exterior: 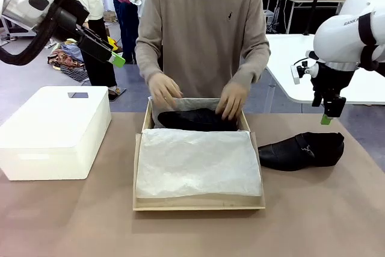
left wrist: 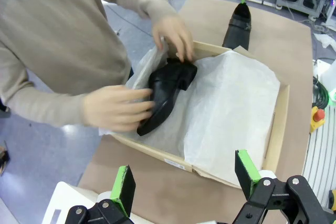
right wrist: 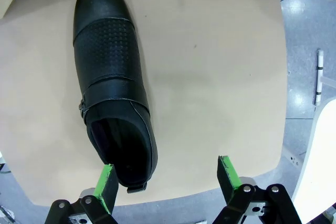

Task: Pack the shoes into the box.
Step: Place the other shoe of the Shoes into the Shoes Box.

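**White bin** [exterior: 54, 130]: set at the left end of the bench [exterior: 72, 221], lid shut. A strip of bare bench is left between it and the box.

**Left hand** [left wrist: 184, 174]: held high above the bin's far side and angled toward the box. The green pads are spread wide apart and nothing is held.

**Box** [exterior: 146, 118]: placed at mid-bench, open, lined with white tissue paper [exterior: 198, 161] that is spread over its near part. Bare bench is seen along its near edge.

**Shoe in box** [exterior: 195, 118]: laid against the far wall on the tissue. Its long axis is run across the bench, parallel to that wall, and in the left wrist view the toe is turned toward the robot's left, the heel toward its right. It is gripped at both ends by the person's hands [exterior: 163, 90].

**Shoe on bench** [exterior: 301, 150]: laid upright on its sole to the right of the box. Its long axis is also run across the bench, with the toe pointed at the box's right wall and just beside it. The heel is turned toward the bench's right edge. Open bench is left on its near side.

**Right hand** [right wrist: 168, 177]: hung above the heel end of that shoe, clear of it, near the bench's right edge. The pads are spread apart and nothing is held.
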Controlling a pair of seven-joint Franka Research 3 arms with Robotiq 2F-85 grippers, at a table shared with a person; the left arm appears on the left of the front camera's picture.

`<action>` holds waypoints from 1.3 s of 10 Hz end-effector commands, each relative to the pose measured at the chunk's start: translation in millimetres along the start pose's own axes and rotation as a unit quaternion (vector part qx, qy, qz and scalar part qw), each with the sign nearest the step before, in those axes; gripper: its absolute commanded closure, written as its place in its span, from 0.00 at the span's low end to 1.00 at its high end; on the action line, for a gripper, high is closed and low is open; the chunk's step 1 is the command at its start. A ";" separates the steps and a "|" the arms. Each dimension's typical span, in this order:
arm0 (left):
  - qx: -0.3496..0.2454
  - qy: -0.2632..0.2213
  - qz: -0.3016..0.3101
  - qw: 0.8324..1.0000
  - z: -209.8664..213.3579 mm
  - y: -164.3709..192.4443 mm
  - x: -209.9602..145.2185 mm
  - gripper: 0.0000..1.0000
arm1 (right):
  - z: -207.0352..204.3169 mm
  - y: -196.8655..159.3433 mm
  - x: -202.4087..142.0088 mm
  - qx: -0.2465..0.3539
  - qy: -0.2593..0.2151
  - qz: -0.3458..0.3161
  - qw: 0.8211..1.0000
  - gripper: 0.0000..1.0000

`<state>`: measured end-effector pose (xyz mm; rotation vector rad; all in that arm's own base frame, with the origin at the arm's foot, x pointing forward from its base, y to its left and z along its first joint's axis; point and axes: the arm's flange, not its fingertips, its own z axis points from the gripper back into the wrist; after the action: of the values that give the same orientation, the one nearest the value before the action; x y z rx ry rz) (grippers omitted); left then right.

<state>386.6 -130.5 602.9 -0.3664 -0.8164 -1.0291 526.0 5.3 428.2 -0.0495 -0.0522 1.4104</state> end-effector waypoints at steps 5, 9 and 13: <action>-0.007 -0.009 -0.008 1.000 -1.0 1.1 -4.0 0.00 | -39.6 -17.7 -21.5 0.008 0.003 0.025 1.000 0.00; -0.007 -0.009 -0.008 1.000 -1.0 1.1 -4.0 0.00 | -55.9 -18.2 -26.6 0.025 -0.008 0.023 0.999 0.00; -0.007 -0.009 -0.008 1.000 -1.0 1.1 -4.0 0.00 | -71.1 -20.7 -24.6 0.032 -0.014 0.030 0.999 0.00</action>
<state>386.6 -130.5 603.0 -0.3664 -0.8164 -1.0292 541.0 -18.1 361.1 0.0125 0.0066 1.4409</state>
